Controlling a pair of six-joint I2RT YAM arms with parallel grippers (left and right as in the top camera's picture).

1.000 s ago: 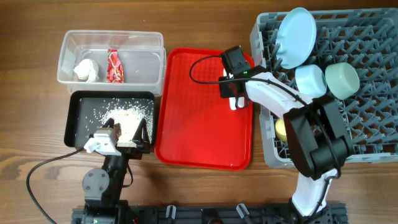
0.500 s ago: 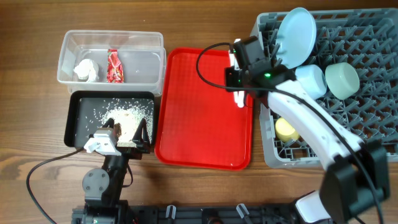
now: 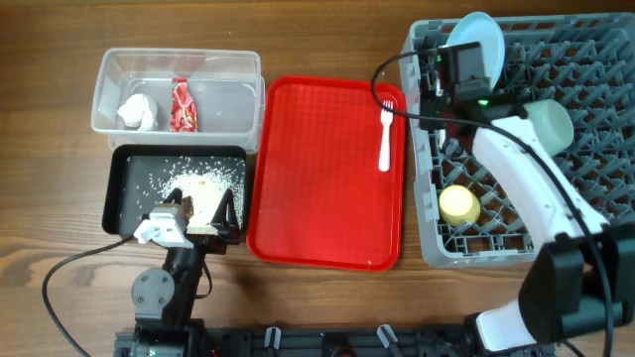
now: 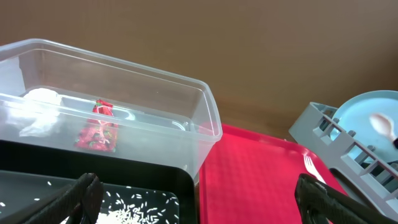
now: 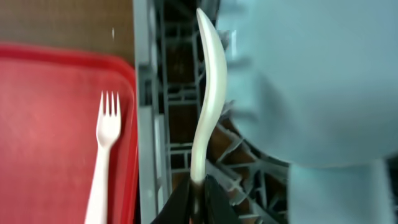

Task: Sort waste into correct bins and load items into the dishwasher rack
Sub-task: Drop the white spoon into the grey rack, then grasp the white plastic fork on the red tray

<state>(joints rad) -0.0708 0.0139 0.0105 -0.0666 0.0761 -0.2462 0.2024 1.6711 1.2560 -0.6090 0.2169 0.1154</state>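
The right gripper (image 5: 198, 186) over the dishwasher rack (image 3: 605, 178)
Its jaws pinch the white spoon (image 5: 208, 93); the fork (image 3: 385, 139) lies on the red tray (image 3: 317, 198); the left gripper (image 4: 199, 196) jaws stand open

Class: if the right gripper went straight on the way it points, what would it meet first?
Probably the dishwasher rack, its held spoon leading; the plate lies close alongside, depth unclear.

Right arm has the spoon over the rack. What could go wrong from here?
1. The right gripper pinches the spoon only around mid-handle, so it may swivel or slip before it is placed.
2. The spoon hangs close beside the light blue plate; lowering it could knock the plate.
3. The dishwasher rack has open lattice gaps, so a released spoon may drop through or lodge crookedly.
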